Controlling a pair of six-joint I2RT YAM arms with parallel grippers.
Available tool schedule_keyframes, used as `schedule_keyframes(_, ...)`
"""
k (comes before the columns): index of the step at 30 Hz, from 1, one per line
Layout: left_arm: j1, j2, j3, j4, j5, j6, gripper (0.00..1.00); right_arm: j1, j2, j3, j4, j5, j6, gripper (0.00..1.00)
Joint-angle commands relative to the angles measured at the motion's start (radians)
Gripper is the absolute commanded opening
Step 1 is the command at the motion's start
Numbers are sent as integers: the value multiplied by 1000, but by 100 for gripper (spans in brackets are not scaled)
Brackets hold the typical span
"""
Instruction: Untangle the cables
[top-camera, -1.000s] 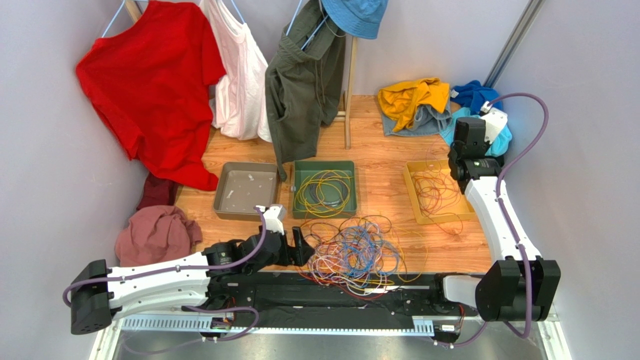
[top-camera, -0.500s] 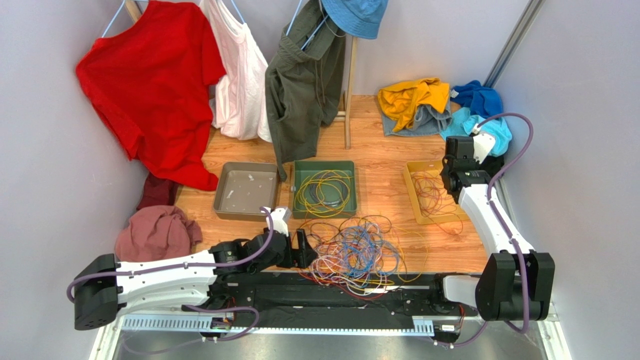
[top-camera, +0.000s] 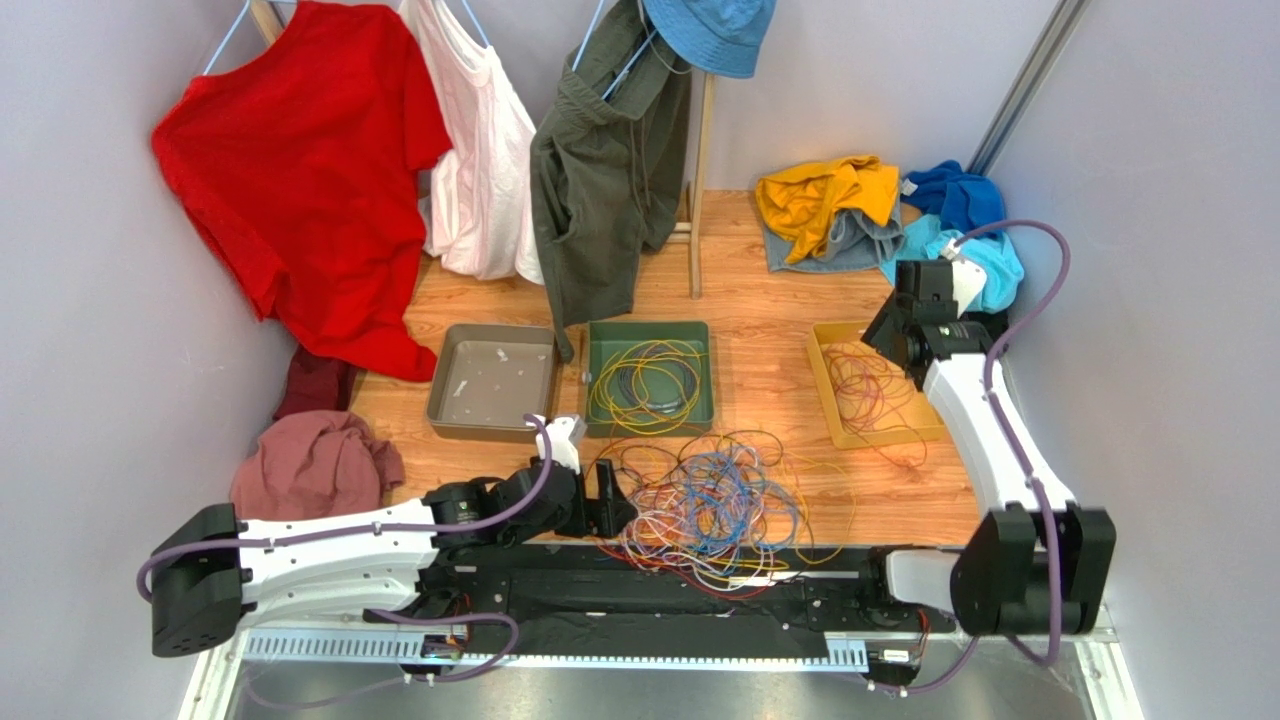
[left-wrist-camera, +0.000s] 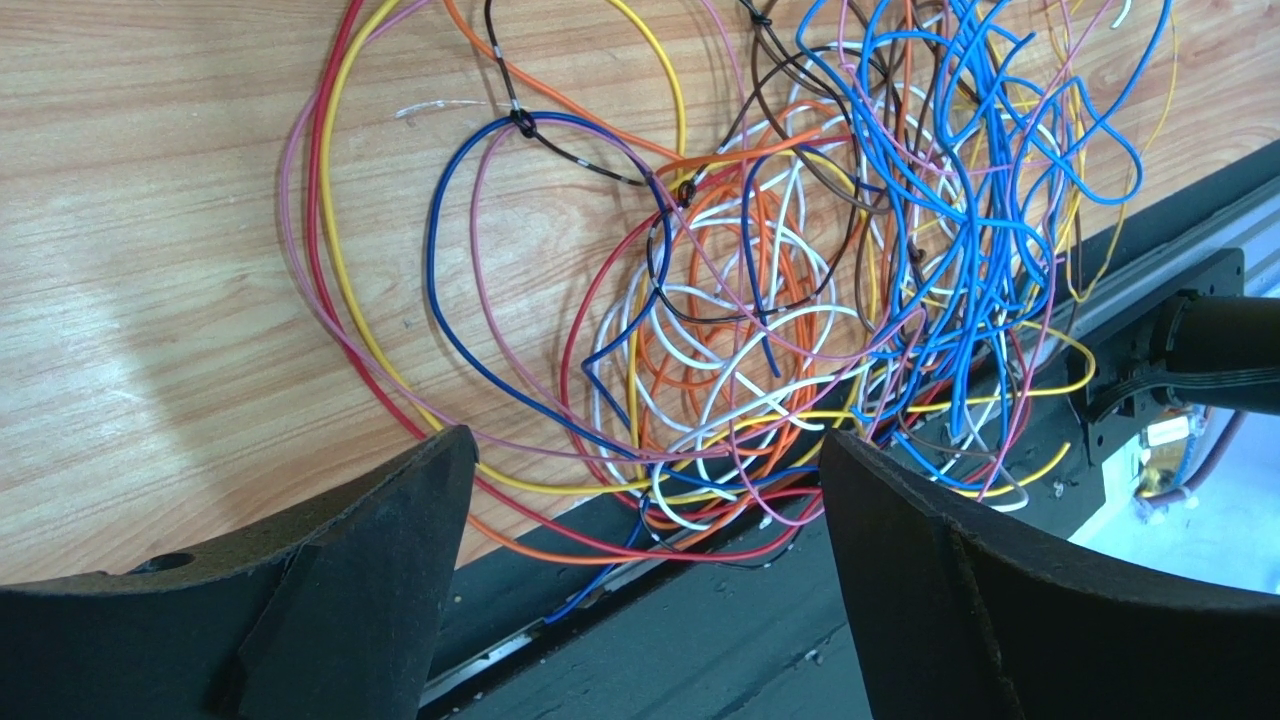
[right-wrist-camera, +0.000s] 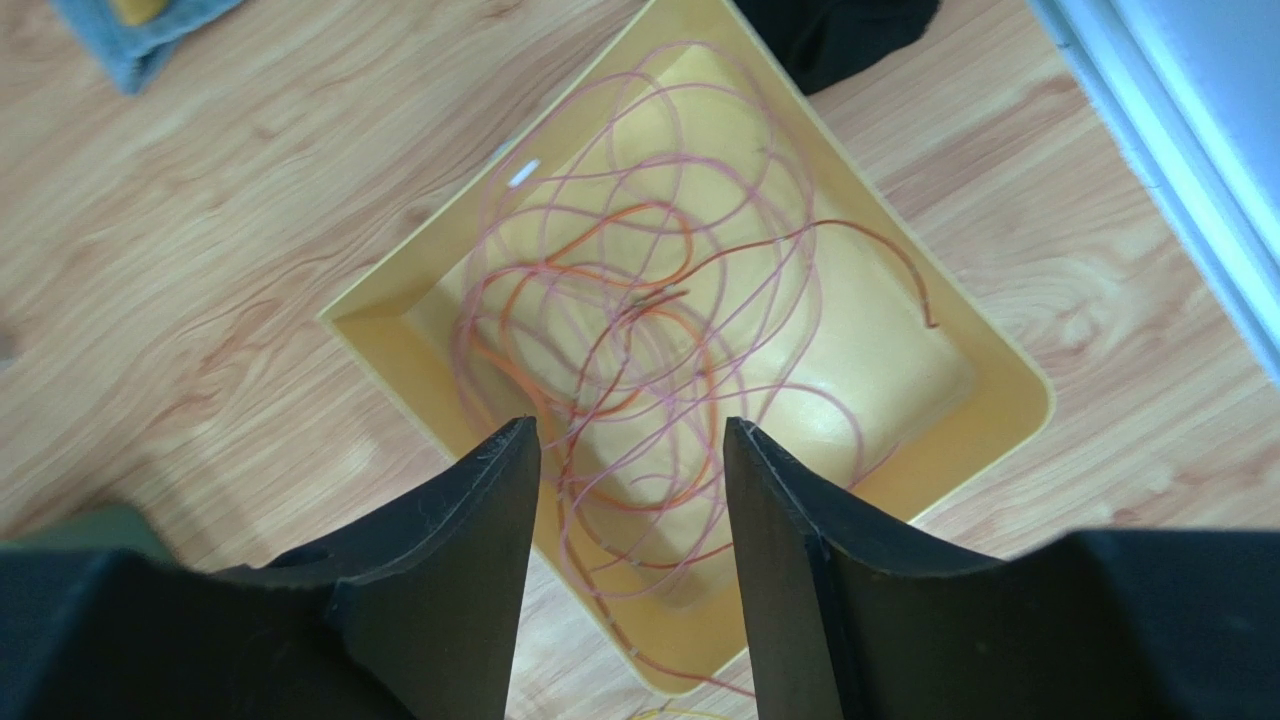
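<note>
step: sorting by colour | right gripper (right-wrist-camera: 628, 435) over yellow tray (right-wrist-camera: 995, 393) of pink cables (right-wrist-camera: 655, 300), fingers apart, empty | left gripper (left-wrist-camera: 646, 450) spread wide at cable tangle (left-wrist-camera: 781, 300) | next: pinch one loose strand

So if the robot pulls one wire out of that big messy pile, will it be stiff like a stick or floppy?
Probably floppy: the cables lie in loose curls and loops, none straight. One likely won't come out alone, because the strands cross over each other, so neighbours may drag along. They look thin, so probably very light.
</note>
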Motion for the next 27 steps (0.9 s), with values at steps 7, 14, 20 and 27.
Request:
schedule_keyframes(7,1,-107,39,-108,-96,12,93,359,-514,-245,247,-158,166,52)
schedule_keyframes(14,1,-249,76,-257,-220,46,94,838,-560,-405,296,-26,183,50)
schedule_keyframes(20,1,-290,90,-346,-295,29,94,989,-456,-535,356,83,233,48)
schedule_keyframes(27,3,-321,166,-531,-404,-9,93,1015,-491,-620,470,83,217,41)
